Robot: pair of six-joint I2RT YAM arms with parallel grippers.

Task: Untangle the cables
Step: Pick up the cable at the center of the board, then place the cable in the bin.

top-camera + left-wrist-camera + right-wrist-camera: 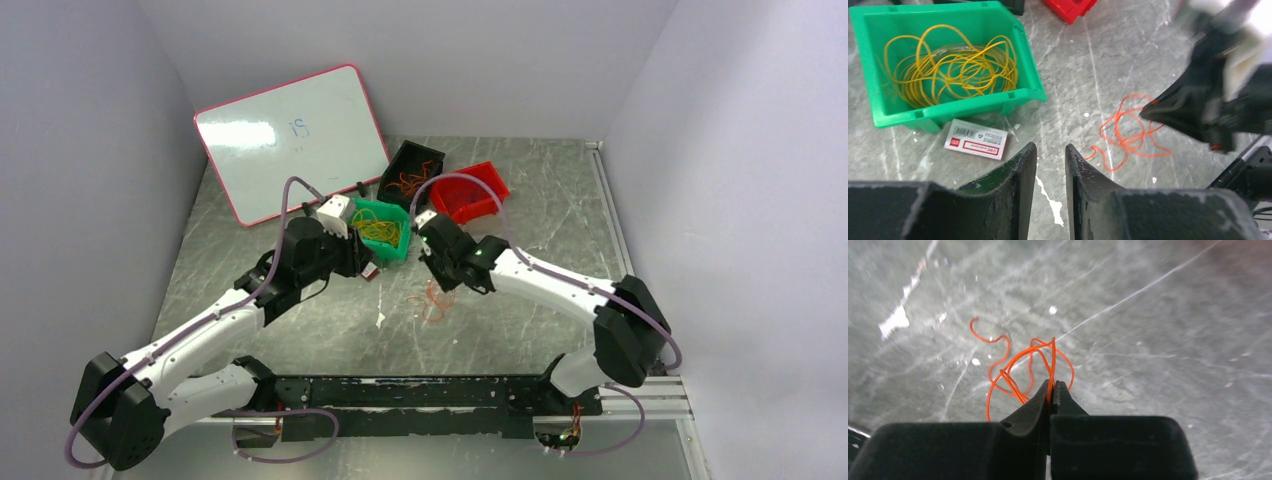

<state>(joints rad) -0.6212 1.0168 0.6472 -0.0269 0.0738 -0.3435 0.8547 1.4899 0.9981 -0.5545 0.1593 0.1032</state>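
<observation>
A tangled orange cable (436, 301) lies in loops on the grey table; it also shows in the left wrist view (1128, 136) and the right wrist view (1015, 365). My right gripper (1052, 385) is shut on one strand of it, and the loops hang from the tips down to the table. From above, the right gripper (441, 277) is just over the bunch. My left gripper (1050, 150) is open by a narrow gap and empty, to the left of the orange cable near the green bin (1028, 75). Yellow cables (948, 65) lie coiled in that bin.
A black bin (432, 156) with orange cables and a red bin (487, 172) stand behind the green bin (366, 207). A white label card (976, 139) lies in front of the green bin. A whiteboard (290, 140) leans at the back left.
</observation>
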